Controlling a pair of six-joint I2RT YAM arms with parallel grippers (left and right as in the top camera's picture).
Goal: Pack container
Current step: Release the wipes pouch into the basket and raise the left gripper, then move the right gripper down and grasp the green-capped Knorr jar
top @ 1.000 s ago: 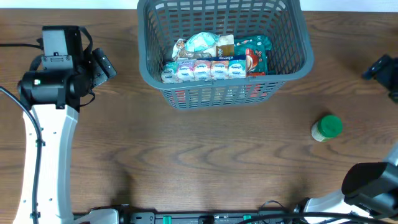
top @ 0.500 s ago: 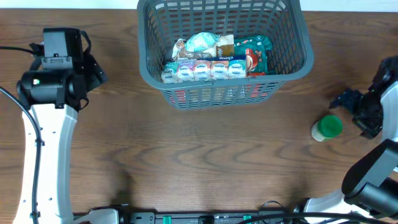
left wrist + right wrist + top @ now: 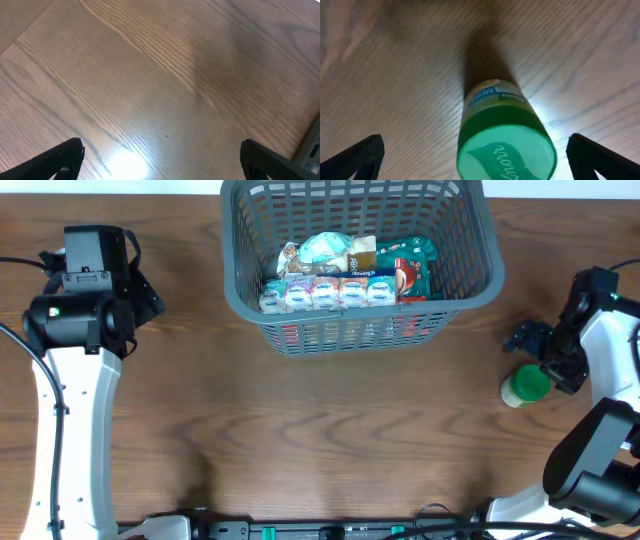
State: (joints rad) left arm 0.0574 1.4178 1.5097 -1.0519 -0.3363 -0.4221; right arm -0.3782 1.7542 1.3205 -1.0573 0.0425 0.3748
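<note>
The dark grey lattice basket (image 3: 480,240) stands at the table's back centre and holds a row of small pots (image 3: 325,292), a pale bag (image 3: 325,250) and a green and red packet (image 3: 410,265). A green-lidded jar (image 3: 525,386) stands on the table to the basket's right. My right gripper (image 3: 545,357) is open just above and beside the jar. In the right wrist view the jar (image 3: 506,145) sits between my spread fingertips, apart from both. My left gripper (image 3: 148,292) is open and empty over bare wood, left of the basket.
The wooden table (image 3: 330,430) spreads in front of the basket. The left wrist view shows mostly wood grain (image 3: 165,85) with a light glare. The arm bases stand at the front left and front right corners.
My right arm has swung in from the far right edge to the jar, its open gripper now over it. My left gripper has turned slightly away from the basket.
</note>
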